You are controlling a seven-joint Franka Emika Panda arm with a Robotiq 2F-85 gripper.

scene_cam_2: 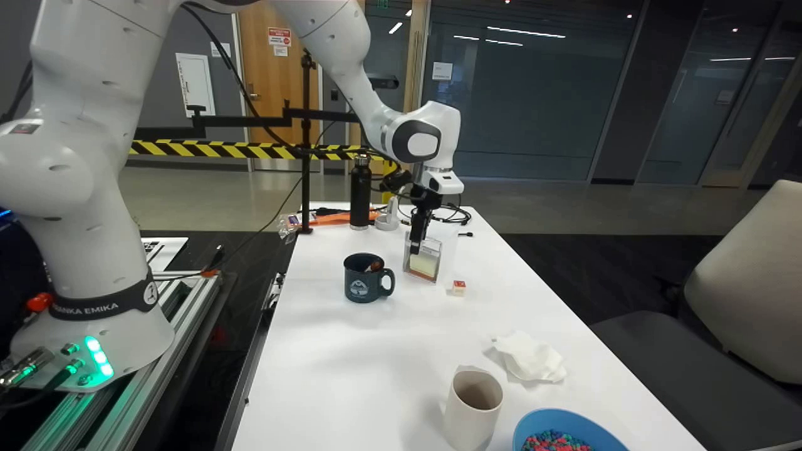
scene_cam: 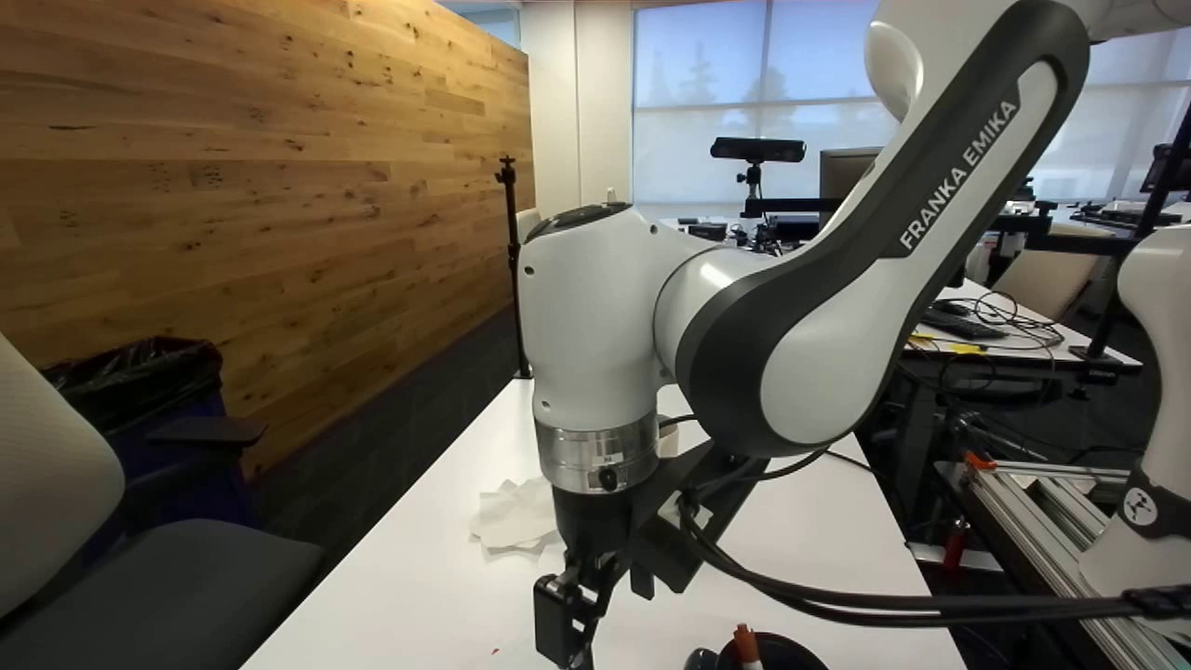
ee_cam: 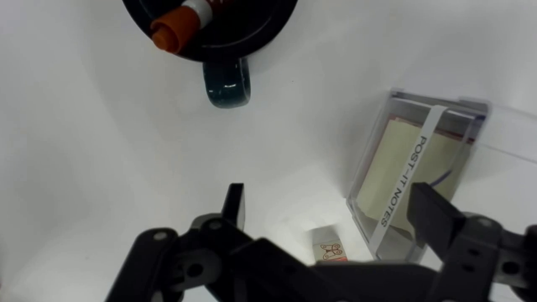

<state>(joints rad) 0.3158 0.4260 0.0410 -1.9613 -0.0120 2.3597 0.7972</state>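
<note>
My gripper (ee_cam: 327,191) stands open above the white table, nothing between its fingers. In the wrist view its right finger (ee_cam: 432,218) overlaps a clear box (ee_cam: 405,178) labelled POST-IT NOTES, with yellow paper inside; whether they touch I cannot tell. A small block (ee_cam: 329,249) with a red butterfly drawing lies beside the box, partly hidden by the gripper's body. A dark teal mug (ee_cam: 228,88) holds an orange-capped marker (ee_cam: 178,27). In an exterior view the gripper (scene_cam_2: 418,243) is at the box (scene_cam_2: 426,266), with the mug (scene_cam_2: 360,288) and the block (scene_cam_2: 459,288) nearby.
A crumpled white napkin (scene_cam_2: 532,360), a pale cup (scene_cam_2: 473,419) and a blue bowl (scene_cam_2: 545,418) with coloured bits share the table. A black bottle (scene_cam_2: 360,194) and cables (scene_cam_2: 454,213) lie at the far end. A chair (scene_cam: 167,586) stands alongside.
</note>
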